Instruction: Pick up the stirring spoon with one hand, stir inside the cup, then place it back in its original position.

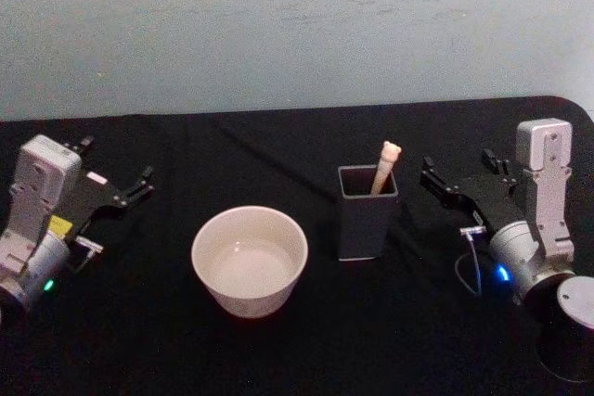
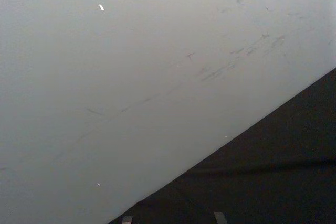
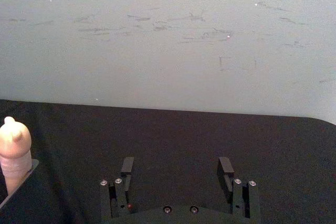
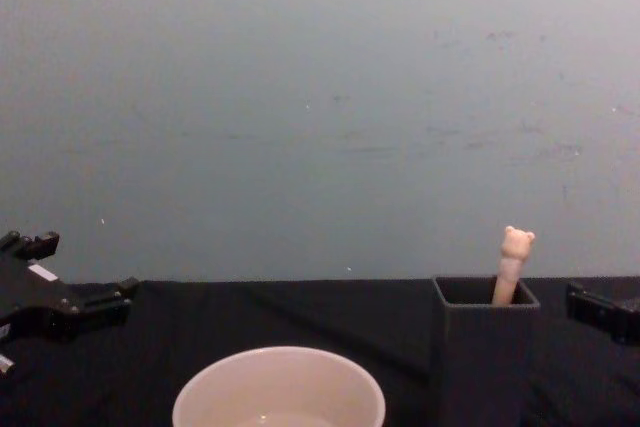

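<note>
Cup (image 1: pixel 250 260) sits nearest the robot on the black-draped counter (image 1: pixel 278 155), left of centre, upright, cream-white, nothing solid in it. In the chest view its rim (image 4: pixel 279 388) fills the bottom edge.

Dark grey square holder (image 1: pixel 368 212) stands just beyond and right of the cup, apart from it, upright. Stirring spoon (image 1: pixel 384 168) stands in the holder, handle up, leaning toward the right-rear corner; the bear-head top pokes above the rim, the bowl is hidden inside. Chest view shows the same: bear head (image 4: pixel 515 247) above the holder mouth (image 4: pixel 485 332). Right wrist view catches the handle top (image 3: pixel 13 150) at the frame edge.

Right gripper (image 1: pixel 434 178) hovers low just right of the holder, pointing past it, not touching; jaws spread, nothing between them, both fingers (image 3: pixel 127 167) visible apart in the wrist view. Blue ring light lit on its arm (image 1: pixel 524 261).

Left gripper (image 1: pixel 116 173) is parked at the far left of the counter, well apart from the cup; jaws spread, holding nothing. Chest view shows it (image 4: pixel 75 277) at the left edge.

Plain grey wall (image 1: pixel 297 25) behind the counter.
</note>
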Controlling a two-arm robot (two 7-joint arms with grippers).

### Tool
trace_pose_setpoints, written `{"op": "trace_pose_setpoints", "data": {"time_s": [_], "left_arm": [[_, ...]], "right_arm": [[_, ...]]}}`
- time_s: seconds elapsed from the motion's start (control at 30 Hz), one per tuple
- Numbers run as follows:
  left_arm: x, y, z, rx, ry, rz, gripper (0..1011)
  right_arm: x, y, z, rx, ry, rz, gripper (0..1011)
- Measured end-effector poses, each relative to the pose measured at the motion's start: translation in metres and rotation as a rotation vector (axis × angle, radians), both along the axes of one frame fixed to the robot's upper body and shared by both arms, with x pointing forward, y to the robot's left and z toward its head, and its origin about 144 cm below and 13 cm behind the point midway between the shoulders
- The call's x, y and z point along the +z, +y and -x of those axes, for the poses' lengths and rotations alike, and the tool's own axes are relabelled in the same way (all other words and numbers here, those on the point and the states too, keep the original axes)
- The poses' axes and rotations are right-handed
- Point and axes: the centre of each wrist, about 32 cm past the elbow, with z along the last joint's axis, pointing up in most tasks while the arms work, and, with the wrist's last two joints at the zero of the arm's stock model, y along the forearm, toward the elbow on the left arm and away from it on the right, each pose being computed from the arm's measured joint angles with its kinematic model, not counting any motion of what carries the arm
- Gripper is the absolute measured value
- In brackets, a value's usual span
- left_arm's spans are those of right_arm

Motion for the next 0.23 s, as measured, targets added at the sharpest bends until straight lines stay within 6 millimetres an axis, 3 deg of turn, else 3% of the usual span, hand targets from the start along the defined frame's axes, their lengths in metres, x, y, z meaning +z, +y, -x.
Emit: {"op": "trace_pose_setpoints", "data": {"time_s": [0.23], "left_arm": [[0.0000,0.0000,0.0000,0.000,0.000,0.000,1001]], "right_arm": [[0.0000,0.0000,0.0000,0.000,0.000,0.000,1002]]}}
